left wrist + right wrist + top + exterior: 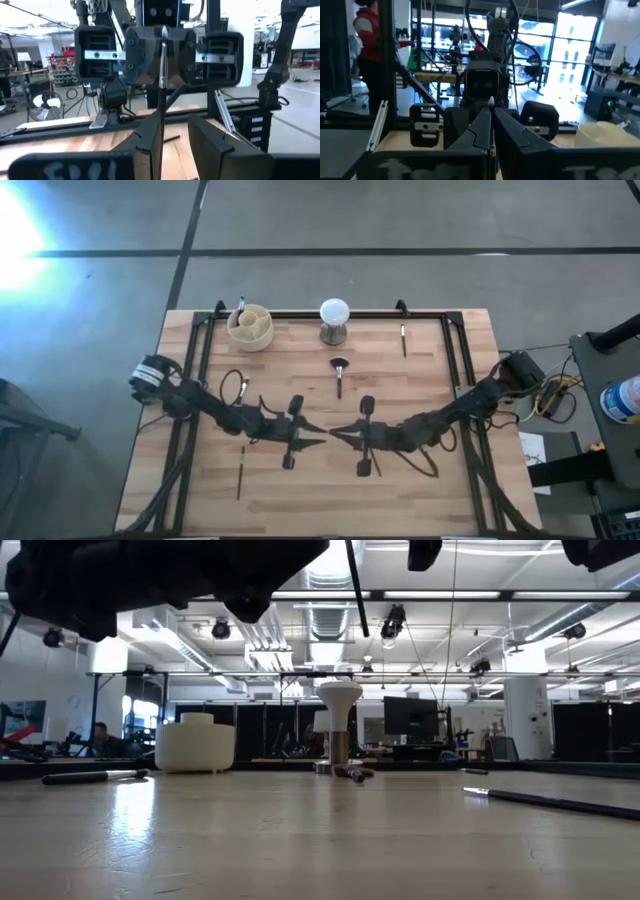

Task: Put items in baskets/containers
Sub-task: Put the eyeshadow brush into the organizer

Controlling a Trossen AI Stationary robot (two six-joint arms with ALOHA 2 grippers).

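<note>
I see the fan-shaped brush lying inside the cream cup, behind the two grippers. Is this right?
Not quite: the high view shows the fan-shaped brush lying on the table, in front of the white ball on its stand, apart from the cream cup.

Both arms are dark, almost black, with jointed segments. The left arm [200, 405] has a white band near its base; thin black cables loop beside it.

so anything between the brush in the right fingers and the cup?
Only the left gripper, tip to tip with the right gripper that grips the brush mid-table. The table between there and the cup looks bare. The fan brush and white ball sit off that line.
</note>
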